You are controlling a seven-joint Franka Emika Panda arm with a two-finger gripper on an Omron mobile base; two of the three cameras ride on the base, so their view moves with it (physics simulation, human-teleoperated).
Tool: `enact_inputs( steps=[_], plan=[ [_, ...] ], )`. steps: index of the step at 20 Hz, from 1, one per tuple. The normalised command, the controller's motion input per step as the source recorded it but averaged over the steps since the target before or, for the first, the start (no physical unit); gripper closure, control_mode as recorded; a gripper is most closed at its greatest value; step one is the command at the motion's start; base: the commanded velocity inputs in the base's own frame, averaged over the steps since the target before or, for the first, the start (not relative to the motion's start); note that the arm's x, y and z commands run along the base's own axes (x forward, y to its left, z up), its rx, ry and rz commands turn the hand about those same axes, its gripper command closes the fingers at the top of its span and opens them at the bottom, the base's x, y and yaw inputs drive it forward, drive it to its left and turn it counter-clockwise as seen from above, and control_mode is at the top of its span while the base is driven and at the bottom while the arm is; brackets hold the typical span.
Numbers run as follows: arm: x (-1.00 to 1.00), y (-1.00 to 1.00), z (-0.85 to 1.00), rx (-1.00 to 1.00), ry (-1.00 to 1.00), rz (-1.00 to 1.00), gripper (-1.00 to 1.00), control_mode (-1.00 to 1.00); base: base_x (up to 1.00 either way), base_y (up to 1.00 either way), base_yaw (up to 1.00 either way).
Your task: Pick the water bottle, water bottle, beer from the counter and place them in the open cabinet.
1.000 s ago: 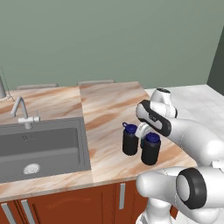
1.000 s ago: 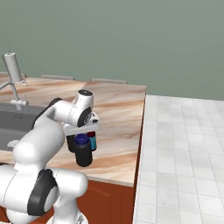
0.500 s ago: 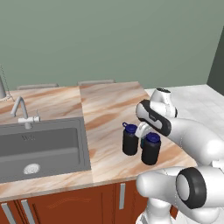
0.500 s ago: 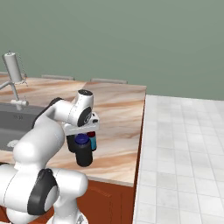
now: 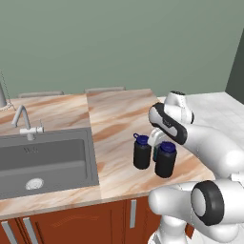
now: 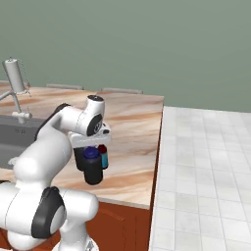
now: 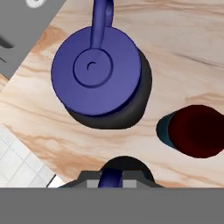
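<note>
Counter: beige-pink marble with brown veins, bearing three bottles grouped near its front edge.
Water bottles: two, black, blue lids with loops. One stands free; the other stands just beside it, under the hand.
Beer: slim, red-brown cap, teal label, upright between and just behind the pair, close to both.
Gripper: clenched on the loop of the nearer water bottle's lid, directly above it.
Sink: grey basin set into the counter, well apart from the bottles, with a tap behind.
White tiled surface: adjoins the counter's end.
Wall: plain grey-green.
</note>
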Motion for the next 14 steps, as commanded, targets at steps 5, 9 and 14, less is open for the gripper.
enact_inputs(
  steps=[5, 9, 14],
  plan=[
    [0.00, 0.00, 0.51, 0.00, 0.09, 0.04, 1.00, -1.00, 0.00, 0.00, 0.00],
    [-0.06, 0.00, 0.54, 0.00, 0.05, 0.11, 1.00, -1.00, 0.00, 0.00, 0.00],
    [-0.36, 0.00, 0.68, 0.00, -0.02, 0.14, 1.00, -1.00, 0.00, 0.00, 0.00]
  ],
)
